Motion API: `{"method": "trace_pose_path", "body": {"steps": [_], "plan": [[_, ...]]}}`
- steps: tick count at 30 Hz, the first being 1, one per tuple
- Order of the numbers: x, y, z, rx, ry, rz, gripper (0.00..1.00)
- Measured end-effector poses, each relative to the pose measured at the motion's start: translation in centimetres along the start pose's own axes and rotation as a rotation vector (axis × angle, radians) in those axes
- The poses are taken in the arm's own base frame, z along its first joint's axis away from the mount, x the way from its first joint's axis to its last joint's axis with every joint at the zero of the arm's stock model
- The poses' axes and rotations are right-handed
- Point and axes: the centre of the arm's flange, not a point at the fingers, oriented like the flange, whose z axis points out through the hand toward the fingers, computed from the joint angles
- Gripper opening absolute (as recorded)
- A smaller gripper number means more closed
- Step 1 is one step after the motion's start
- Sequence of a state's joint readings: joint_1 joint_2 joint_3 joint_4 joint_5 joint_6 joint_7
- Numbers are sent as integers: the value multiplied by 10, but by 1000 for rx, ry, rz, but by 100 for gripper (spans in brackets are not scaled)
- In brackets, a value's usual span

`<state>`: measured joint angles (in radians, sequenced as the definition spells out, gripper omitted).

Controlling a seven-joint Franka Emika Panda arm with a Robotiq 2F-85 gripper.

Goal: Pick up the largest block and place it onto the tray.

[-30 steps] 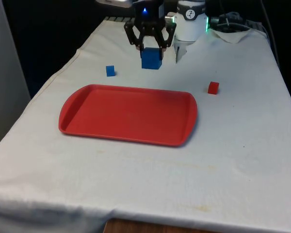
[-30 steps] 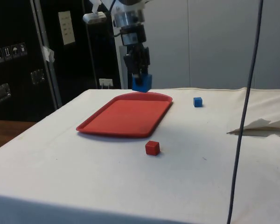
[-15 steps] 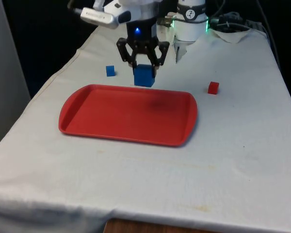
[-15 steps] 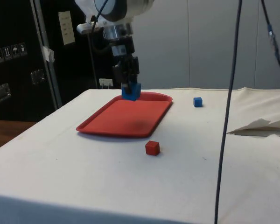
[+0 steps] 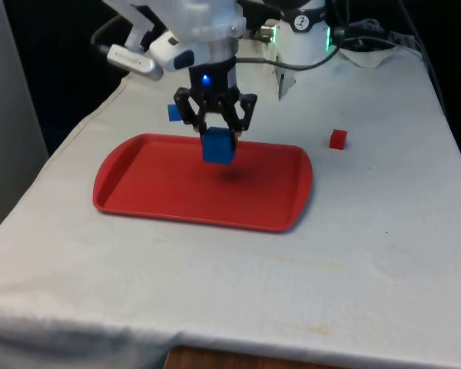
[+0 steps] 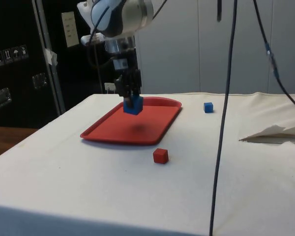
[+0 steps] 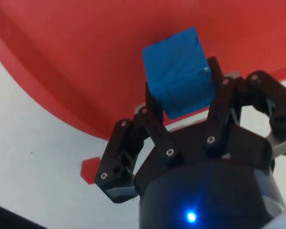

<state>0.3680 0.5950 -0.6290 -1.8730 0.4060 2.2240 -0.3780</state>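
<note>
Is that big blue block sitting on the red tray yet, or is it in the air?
In the air. The gripper is shut on the big blue block, which hangs above the red tray, casting a shadow on it.

Paper sheet [image 6: 69, 29] on dark cabinet door [image 6: 19, 64]: printed lines, too small to read.
Handling-symbol stickers [image 6: 10, 54] on same cabinet: pictograms, no legible words.
Blocks, red plastic tray [image 5: 138, 192]: no lettering visible.
</note>
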Motion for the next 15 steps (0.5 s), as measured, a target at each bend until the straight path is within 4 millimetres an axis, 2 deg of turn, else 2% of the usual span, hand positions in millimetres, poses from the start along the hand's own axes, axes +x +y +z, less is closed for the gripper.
{"method": "trace_pose_path", "body": {"steps": [15], "plan": [[10,0,31,5,13,-10,0]]}}
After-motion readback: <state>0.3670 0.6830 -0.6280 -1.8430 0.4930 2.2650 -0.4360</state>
